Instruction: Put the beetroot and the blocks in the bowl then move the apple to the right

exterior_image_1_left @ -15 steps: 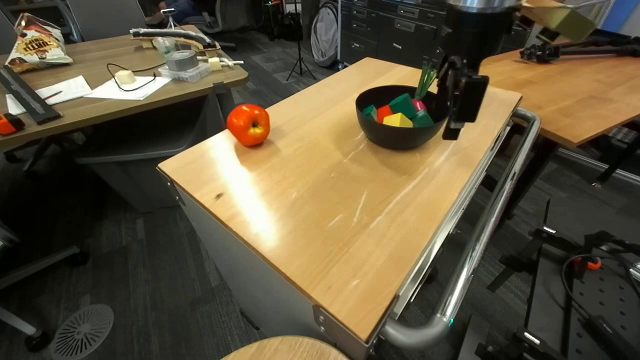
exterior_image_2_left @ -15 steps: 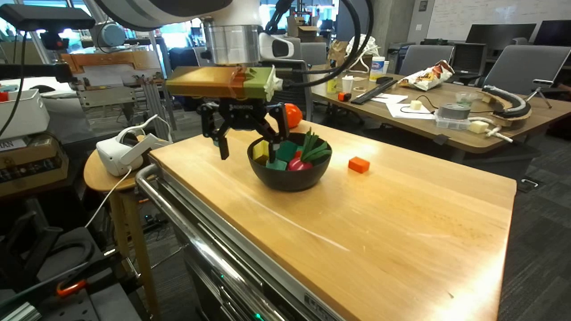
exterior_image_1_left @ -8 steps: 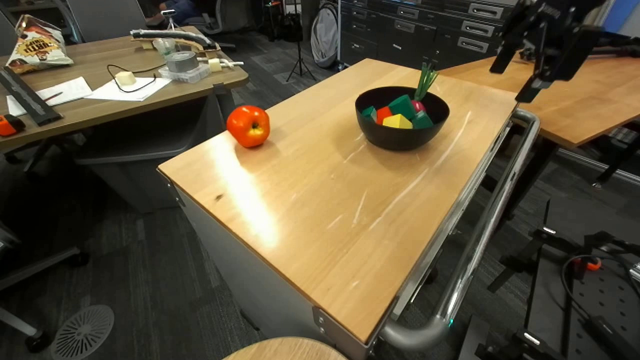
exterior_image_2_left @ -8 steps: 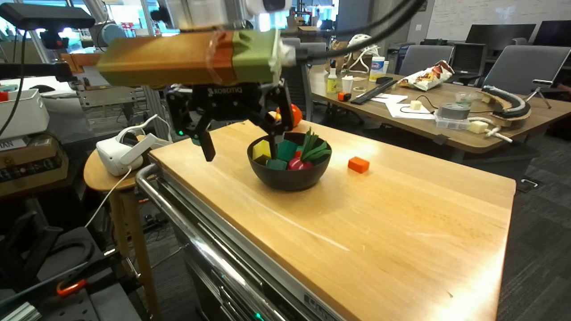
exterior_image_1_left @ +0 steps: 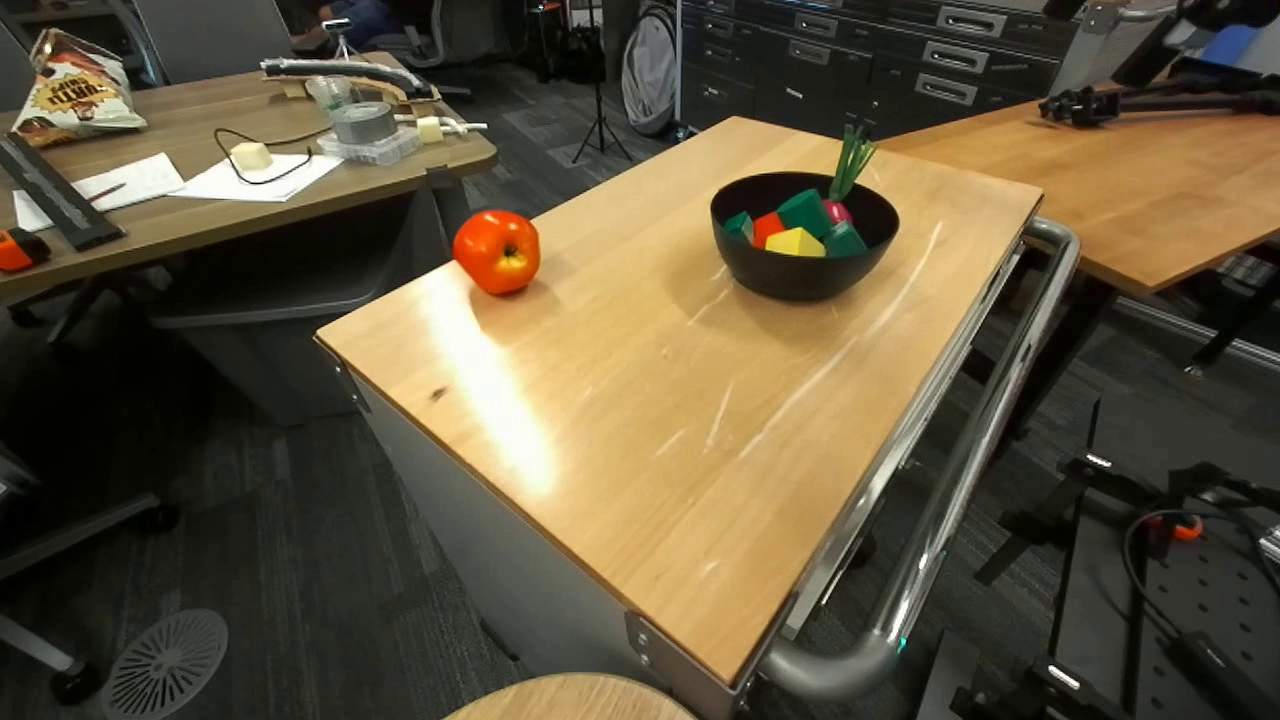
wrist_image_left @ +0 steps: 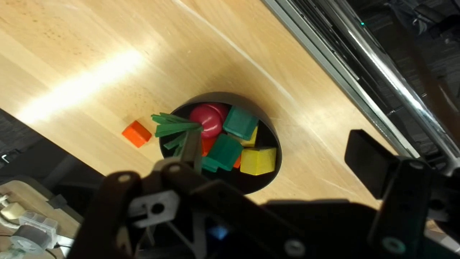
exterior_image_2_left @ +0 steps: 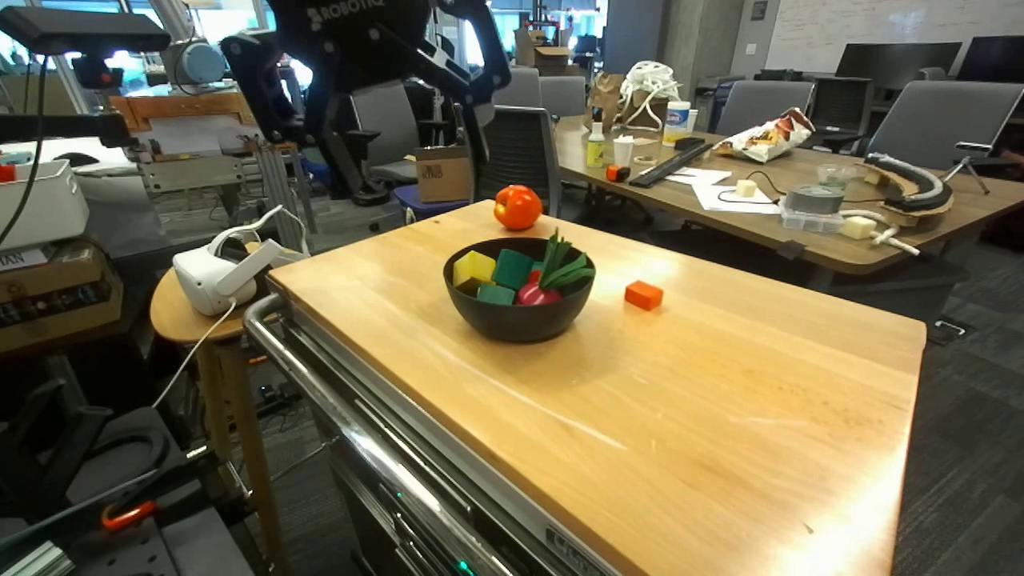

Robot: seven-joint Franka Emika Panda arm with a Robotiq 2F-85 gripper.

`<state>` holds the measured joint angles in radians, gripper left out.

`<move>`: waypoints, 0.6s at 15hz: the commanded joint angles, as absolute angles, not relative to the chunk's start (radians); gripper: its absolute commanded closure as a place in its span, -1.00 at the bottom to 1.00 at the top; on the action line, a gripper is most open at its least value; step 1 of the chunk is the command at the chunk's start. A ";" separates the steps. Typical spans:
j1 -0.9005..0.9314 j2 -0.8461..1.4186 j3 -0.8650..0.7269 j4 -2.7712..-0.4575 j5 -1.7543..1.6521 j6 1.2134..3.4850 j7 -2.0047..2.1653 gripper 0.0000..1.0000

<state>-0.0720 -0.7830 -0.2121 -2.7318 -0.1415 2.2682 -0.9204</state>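
Observation:
The black bowl [exterior_image_1_left: 800, 282] stands on the wooden tabletop and shows in both exterior views [exterior_image_2_left: 520, 324] and the wrist view [wrist_image_left: 248, 182]. The beetroot [wrist_image_left: 209, 120] lies inside it, its green stalks over the rim. Green blocks [wrist_image_left: 225, 151], yellow blocks [wrist_image_left: 258, 161] and red blocks lie in the bowl too. A single red-orange block [exterior_image_2_left: 643, 295] lies on the table outside the bowl, also in the wrist view [wrist_image_left: 136, 133]. The apple [exterior_image_1_left: 497, 252] sits near a far table corner [exterior_image_2_left: 518, 207]. My gripper [exterior_image_2_left: 420, 170] is open and empty, high above the table, beside and above the bowl.
A metal handle bar [exterior_image_2_left: 360, 448] runs along one table edge. A stool with a white headset [exterior_image_2_left: 210, 276] stands beside it. Another desk [exterior_image_1_left: 290, 90] holds a snack bag [exterior_image_1_left: 82, 88], papers and tape. A wood-topped desk [exterior_image_1_left: 1130, 190] stands beyond the cart.
My gripper has risen and drawn away from above the bowl, staying open, and has nearly left an exterior view. The bowl, its contents, the loose block and the apple have not moved.

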 commanded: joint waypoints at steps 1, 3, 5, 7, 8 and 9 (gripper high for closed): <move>-0.058 -0.782 -0.225 -2.730 -0.154 2.265 -0.911 -1.00; -0.026 -0.743 -0.197 -2.689 -0.147 2.274 -0.900 -1.00; 0.020 -0.700 -0.152 -2.642 -0.149 2.310 -0.886 -1.00; 0.081 -0.641 -0.093 -2.581 -0.156 2.384 -0.874 -1.00; 0.097 -0.599 -0.061 -2.552 -0.175 2.425 -0.863 -1.00; 0.107 -0.545 -0.027 -2.518 -0.198 2.471 -0.845 -1.00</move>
<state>0.0666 -0.6913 -0.1021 -2.6321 -0.1459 2.3759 -0.8918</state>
